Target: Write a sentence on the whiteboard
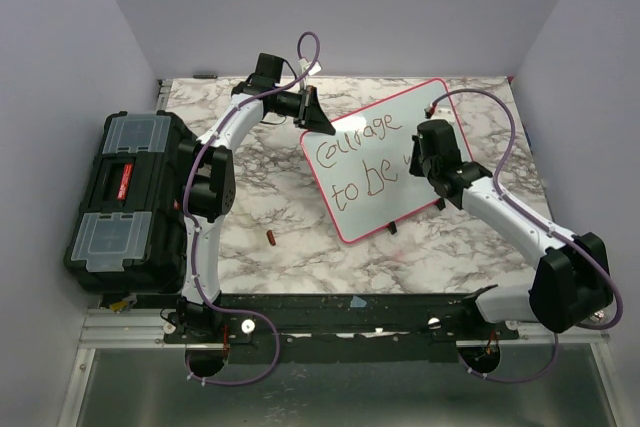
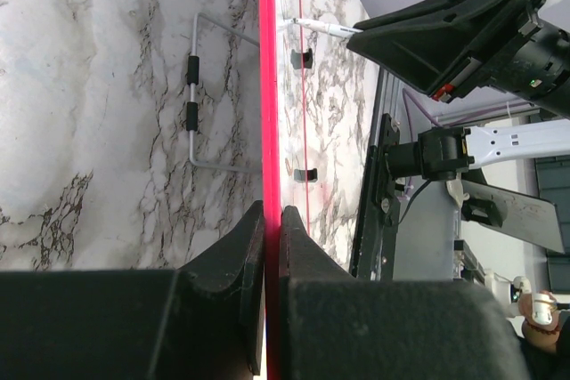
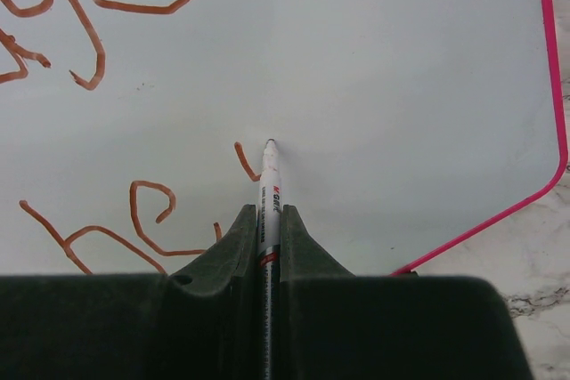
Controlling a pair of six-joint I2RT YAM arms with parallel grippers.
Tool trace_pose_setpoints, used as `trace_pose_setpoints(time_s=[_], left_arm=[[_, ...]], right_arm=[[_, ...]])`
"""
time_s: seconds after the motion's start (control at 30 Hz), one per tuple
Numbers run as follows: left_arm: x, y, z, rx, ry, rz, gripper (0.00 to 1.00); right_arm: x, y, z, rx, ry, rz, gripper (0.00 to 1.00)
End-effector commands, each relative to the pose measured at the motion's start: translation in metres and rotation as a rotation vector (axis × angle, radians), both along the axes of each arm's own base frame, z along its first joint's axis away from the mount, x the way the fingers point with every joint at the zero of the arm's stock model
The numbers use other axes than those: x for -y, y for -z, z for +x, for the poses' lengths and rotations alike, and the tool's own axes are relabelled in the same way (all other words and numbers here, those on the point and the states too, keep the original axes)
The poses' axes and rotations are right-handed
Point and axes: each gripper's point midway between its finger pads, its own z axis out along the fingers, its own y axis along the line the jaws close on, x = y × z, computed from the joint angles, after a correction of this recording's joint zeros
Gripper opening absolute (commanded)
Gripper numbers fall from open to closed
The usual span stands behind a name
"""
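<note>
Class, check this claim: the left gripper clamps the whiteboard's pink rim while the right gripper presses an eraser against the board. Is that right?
Not quite. The right gripper holds a marker, not an eraser, its tip against the whiteboard, as the right wrist view shows. The left gripper does clamp the pink rim.

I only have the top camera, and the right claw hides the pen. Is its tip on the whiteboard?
Observer: It looks so. The right wrist view shows the marker, gripped in the right claw, with its tip at the whiteboard beside a short stroke after "be".
Operator: Is the left claw actually holding the board?
Observer: Yes, the left wrist view shows the left claw shut on its pink rim.
Operator: What props it up?
Observer: A wire stand behind it.
</note>
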Motion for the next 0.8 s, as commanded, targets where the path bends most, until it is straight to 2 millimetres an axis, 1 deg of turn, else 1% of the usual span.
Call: trace_pose_setpoints(time_s=[0.0, 0.23, 0.4, 0.57, 0.77], left_arm=[[-0.002, -0.010, 0.010, 0.176, 0.021, -0.027, 0.00], [-0.002, -0.010, 0.011, 0.177, 0.019, -0.026, 0.00], [-0.002, -0.010, 0.011, 0.177, 0.019, -0.026, 0.00], [-0.002, -0.010, 0.011, 0.178, 0.019, -0.026, 0.00], [-0.002, -0.011, 0.010, 0.180, 0.020, -0.026, 0.00]], right_arm=[[0.005, -0.002, 0.010, 0.000, 0.017, -0.028, 0.01], [0.001, -0.007, 0.019, 0.009, 0.007, -0.029, 0.01], [-0.001, -0.011, 0.022, 0.016, 0.001, -0.029, 0.01], [-0.003, -0.011, 0.022, 0.013, -0.017, -0.025, 0.01], [-0.004, -0.003, 0.014, -0.016, -0.033, -0.022, 0.01]])
